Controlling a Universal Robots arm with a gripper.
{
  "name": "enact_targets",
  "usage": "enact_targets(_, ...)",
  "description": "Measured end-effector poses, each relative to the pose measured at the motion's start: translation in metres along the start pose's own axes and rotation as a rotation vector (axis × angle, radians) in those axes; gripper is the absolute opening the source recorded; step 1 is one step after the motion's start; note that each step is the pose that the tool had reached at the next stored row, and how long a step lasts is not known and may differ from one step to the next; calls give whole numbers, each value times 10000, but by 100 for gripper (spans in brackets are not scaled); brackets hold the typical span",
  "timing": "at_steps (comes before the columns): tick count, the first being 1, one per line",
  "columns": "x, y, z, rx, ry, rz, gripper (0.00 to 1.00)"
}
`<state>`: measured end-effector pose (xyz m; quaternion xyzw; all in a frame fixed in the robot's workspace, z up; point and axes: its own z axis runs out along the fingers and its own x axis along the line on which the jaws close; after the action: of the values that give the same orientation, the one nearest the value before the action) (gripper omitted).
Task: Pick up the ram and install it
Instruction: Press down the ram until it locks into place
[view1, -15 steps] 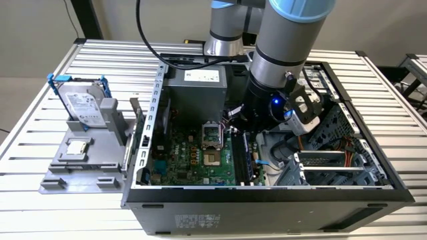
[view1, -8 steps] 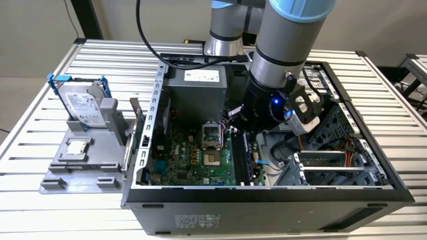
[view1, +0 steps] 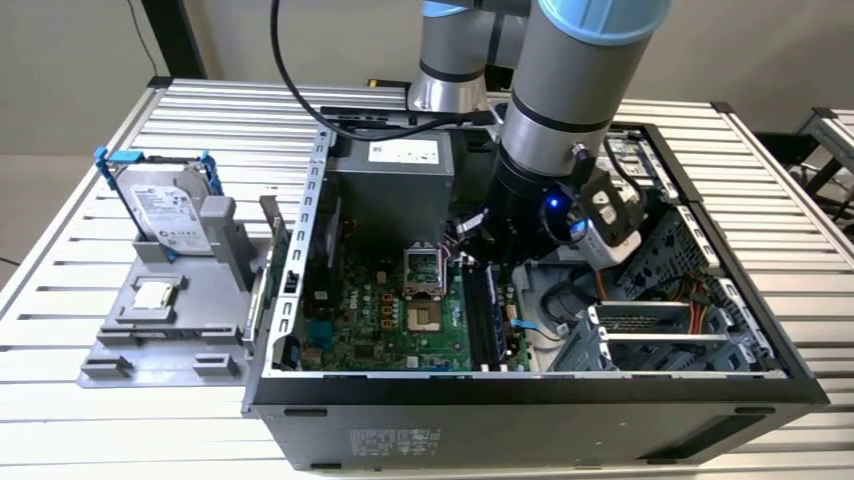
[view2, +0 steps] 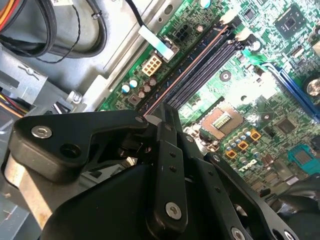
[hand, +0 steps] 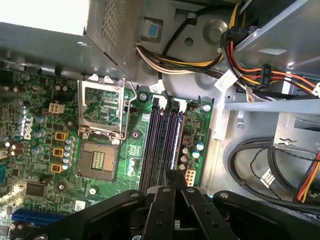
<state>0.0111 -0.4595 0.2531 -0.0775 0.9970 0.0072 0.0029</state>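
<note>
Fingers (view2: 170, 130) first: mine are pressed together on the thin top edge of the ram (view2: 190, 70), down inside the open computer. In the second wrist view that edge shows as a pale coppery line running along one of the black memory slots (hand: 157, 145). I think the stick is sitting in the slot rather than just above it, but the angle is too poor for me to be sure.

Around me, the slatted metal surface (view1: 200, 110) carries everything. On it lies the black computer case (view1: 534, 415), side panel off, and my arm (view1: 561, 90) reaches down into it from above. The green motherboard (view1: 387, 320) covers the floor of the case on the exterior view's left half, with a grey metal box (view1: 394, 190) above it and drive cages and bundled cables on the exterior view's right.

Beside the case, on the exterior view's left, a grey parts holder (view1: 160, 340) rests on the surface. A hard drive (view1: 167, 215) in a blue bracket stands tilted in it.

Near the slots (just beside them, in both wrist views) the processor socket (hand: 100, 160) is open, with its metal frame flipped up. A small square silver chip (view1: 156, 294) sits on the holder, below the hard drive.
</note>
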Motion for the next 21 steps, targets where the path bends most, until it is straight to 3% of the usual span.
enact_targets(18, 0, 0, 0, -2, 4, -269, 0)
enact_targets(21, 0, 0, 0, -5, 10, -731, 0)
